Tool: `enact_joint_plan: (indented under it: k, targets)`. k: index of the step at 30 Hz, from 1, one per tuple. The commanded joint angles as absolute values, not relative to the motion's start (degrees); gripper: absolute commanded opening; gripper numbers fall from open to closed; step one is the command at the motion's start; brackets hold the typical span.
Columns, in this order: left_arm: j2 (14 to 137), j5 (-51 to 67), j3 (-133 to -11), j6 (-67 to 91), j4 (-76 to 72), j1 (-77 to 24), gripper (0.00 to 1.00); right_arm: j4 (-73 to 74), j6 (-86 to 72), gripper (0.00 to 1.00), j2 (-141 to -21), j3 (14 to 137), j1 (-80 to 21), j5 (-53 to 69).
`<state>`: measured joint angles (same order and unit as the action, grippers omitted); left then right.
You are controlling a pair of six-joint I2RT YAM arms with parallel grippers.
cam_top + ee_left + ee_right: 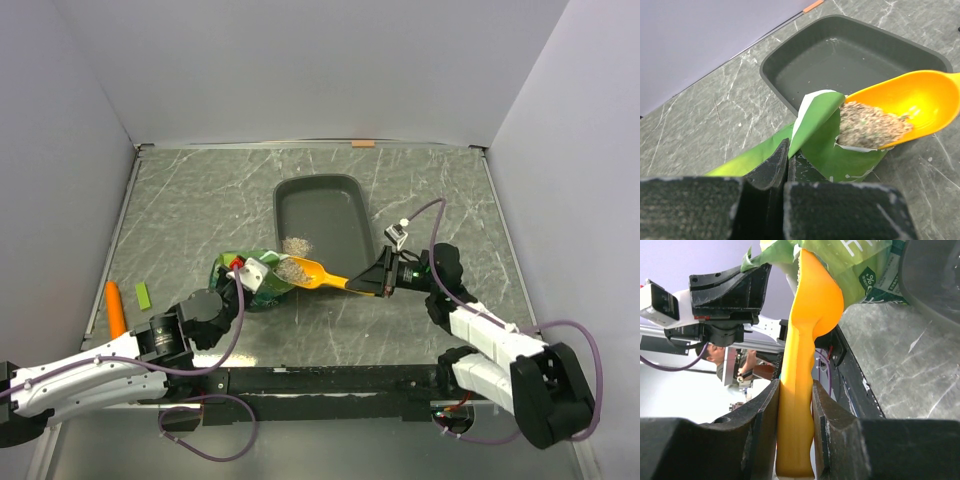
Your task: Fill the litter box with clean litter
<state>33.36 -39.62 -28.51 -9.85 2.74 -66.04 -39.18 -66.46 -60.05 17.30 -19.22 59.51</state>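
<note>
the left gripper (pixel 786 162) is pinched tight on a fold of the green bag (pixel 825 142) close to its mouth. that hold looks meant to keep the opening propped up and steady while the other arm works in it. the right gripper (pixel 796 407) has its two fingers pressed against the sides of the handle of the orange scoop (pixel 320 273), clamping it near the far end of the handle, which leaves the whole bowl free to reach the bag. the bowl sits right at the bag's mouth, open side up and roughly level, heaped with clean litter (pixel 871 125) — held that way, the granules stay put. the litter box (pixel 330 205) lies on the table (pixel 200 200) just beyond the bag, its near left corner right beside it, so a loaded scoop needs only a short carry. a small pile of the same granules already rests in that near left corner, while most of the box floor is bare, so i judge the filling to be at an early stage. the step in hand seems to be bringing a full load away from the bag. the next move would call for carrying the bowl over the rim and tipping it, keeping it level until it is past the rim — otherwise grains could scatter onto the table.
</note>
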Motion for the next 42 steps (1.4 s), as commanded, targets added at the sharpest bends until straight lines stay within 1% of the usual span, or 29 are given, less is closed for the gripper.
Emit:
enact_joint_plan:
  k: [1, 5, 13, 25, 32, 37, 42]
  targets:
    - [34.01, -41.66, -28.39, -10.19, 1.32, -65.92, 0.01, -31.74, -60.66, 0.0, -54.76, 17.84, -17.14, 60.56]
    - [33.66, -42.01, -28.39, -10.11, 1.23, -65.92, 0.01, -26.03, -58.19, 0.0, -53.0, 18.02, -16.0, 60.47]
    - [33.05, -43.24, -28.39, -10.28, 1.41, -66.0, 0.01, -22.77, -57.3, 0.0, -50.98, 17.05, -15.12, 60.38]
    - [36.74, -48.69, -29.35, -9.49, 2.37, -65.92, 0.01, -17.23, -59.24, 0.0, -45.97, 16.52, -12.83, 59.24]
    - [39.81, -51.33, -30.06, -8.79, 2.2, -64.34, 0.01, -16.7, -60.03, 0.0, -46.93, 17.58, -10.9, 58.1]
    - [42.27, -48.26, -31.37, -6.68, 3.08, -60.65, 0.01, -17.14, -60.64, 0.0, -47.99, 18.89, -8.1, 58.45]
    - [43.59, -47.9, -30.68, -6.59, 3.26, -60.29, 0.01, -16.17, -60.38, 0.0, -48.43, 20.3, -5.01, 59.59]
